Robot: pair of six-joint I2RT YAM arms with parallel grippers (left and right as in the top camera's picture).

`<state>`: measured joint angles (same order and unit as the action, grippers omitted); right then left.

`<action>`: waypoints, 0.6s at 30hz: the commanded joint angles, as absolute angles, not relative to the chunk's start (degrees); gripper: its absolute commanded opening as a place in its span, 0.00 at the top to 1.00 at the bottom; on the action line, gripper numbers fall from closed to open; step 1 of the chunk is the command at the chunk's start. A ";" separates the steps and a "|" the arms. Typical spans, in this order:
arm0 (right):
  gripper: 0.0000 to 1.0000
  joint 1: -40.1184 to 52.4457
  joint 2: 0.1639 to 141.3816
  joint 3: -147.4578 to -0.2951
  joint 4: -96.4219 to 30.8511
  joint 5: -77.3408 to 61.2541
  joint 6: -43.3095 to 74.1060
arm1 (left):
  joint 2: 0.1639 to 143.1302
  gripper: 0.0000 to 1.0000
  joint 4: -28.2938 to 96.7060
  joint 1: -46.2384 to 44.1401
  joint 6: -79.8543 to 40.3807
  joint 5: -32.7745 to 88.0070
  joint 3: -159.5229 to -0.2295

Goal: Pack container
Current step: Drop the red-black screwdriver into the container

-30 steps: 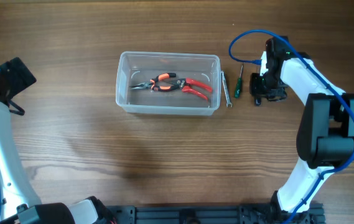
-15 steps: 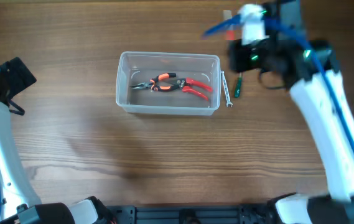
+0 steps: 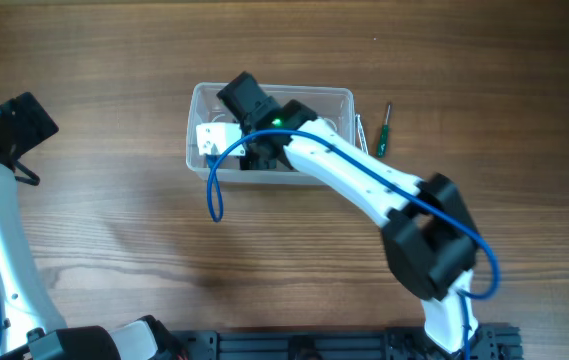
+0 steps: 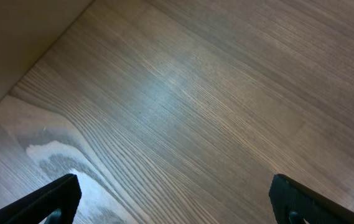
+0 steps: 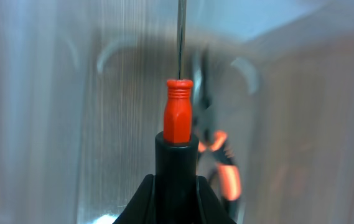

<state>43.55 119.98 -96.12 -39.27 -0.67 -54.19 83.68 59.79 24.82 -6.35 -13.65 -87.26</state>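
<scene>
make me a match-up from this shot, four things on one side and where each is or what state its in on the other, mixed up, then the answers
Things
1. green screwdriver
2. red-and-black screwdriver
3. left gripper
4. orange-handled pliers

Places or states
A. inside the container
B. open, over the bare table
C. lying on the table, right of the container
D. clamped in the right gripper

Pairs: 1-C, 2-D, 3-B, 4-A
</scene>
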 commanded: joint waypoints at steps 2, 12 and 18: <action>0.96 43.05 124.99 -95.94 -38.79 5.10 -56.73 | 83.90 0.00 59.64 25.04 -6.90 -13.34 -87.33; 0.35 42.04 114.34 -96.01 -38.50 12.03 -24.86 | 83.90 0.00 59.64 25.04 -6.90 -13.34 -87.33; 0.34 29.69 88.27 -96.01 -48.86 12.05 12.34 | 83.90 0.00 59.64 25.04 -6.90 -13.34 -87.33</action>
